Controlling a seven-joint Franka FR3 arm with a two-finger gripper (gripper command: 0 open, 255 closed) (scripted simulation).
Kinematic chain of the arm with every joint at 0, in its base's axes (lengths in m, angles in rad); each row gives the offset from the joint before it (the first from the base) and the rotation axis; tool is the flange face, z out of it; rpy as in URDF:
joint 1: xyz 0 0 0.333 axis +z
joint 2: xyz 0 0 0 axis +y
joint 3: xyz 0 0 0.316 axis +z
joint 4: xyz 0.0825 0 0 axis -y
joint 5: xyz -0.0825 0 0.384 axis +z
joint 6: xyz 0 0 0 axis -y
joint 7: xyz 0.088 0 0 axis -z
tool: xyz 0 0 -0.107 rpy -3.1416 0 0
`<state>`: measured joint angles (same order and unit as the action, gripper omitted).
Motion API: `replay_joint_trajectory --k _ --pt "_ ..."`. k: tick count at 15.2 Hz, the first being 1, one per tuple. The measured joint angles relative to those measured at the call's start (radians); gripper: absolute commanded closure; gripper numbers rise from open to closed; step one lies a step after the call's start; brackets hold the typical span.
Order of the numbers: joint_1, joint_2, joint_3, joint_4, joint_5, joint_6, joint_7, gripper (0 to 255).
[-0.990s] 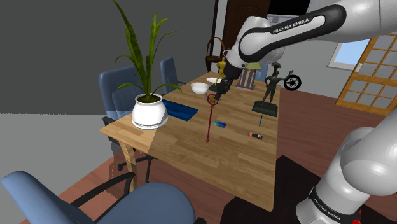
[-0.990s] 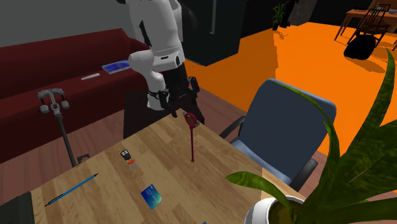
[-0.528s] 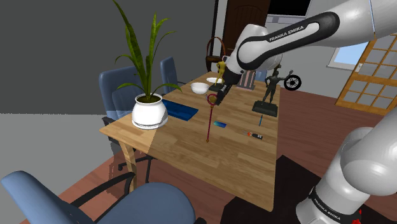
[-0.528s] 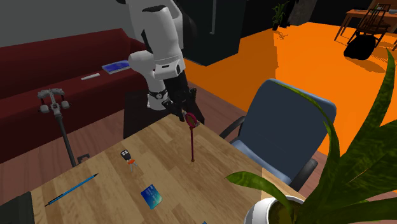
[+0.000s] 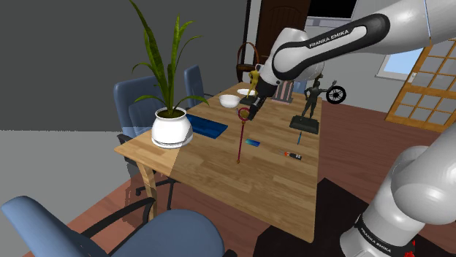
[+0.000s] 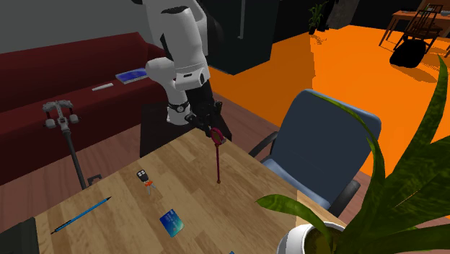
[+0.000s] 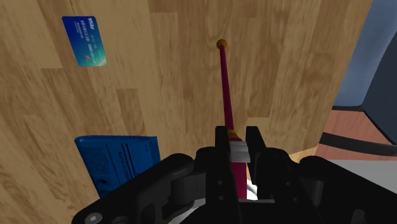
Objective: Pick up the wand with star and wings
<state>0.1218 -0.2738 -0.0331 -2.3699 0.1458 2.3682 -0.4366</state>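
The wand (image 5: pixel 240 139) is a thin dark-red rod with a ring-shaped head, standing almost upright over the middle of the wooden table (image 5: pixel 219 179). My black gripper (image 5: pixel 251 109) is shut on its top end. In the second exterior view the gripper (image 6: pixel 211 128) clasps the head and the wand (image 6: pixel 217 162) hangs straight down from it. In the wrist view the two fingers (image 7: pixel 221 149) press on the rod just below the head, and the wand (image 7: pixel 225 89) runs away from the gripper (image 7: pixel 236 153) to a small ball tip. Whether the tip touches the wood I cannot tell.
Beside the wand lie a blue card (image 7: pixel 84 40) and a flat blue book (image 7: pixel 118 162). A potted plant (image 5: pixel 172 128), white bowls (image 5: pixel 229 100), a dark statue (image 5: pixel 307 109), a key fob (image 6: pixel 144 175) and a blue pencil (image 6: pixel 81 215) share the table. Blue chairs (image 6: pixel 324 144) stand around it.
The gripper has come down from just above the ring head and shut on the wand's top. The wand itself has stayed where it stood.
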Motion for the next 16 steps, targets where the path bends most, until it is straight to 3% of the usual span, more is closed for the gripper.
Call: replay_joint_trajectory --k 16 --pt "-0.007 -0.05 0.002 0.151 -0.022 -0.2 0.03 255"
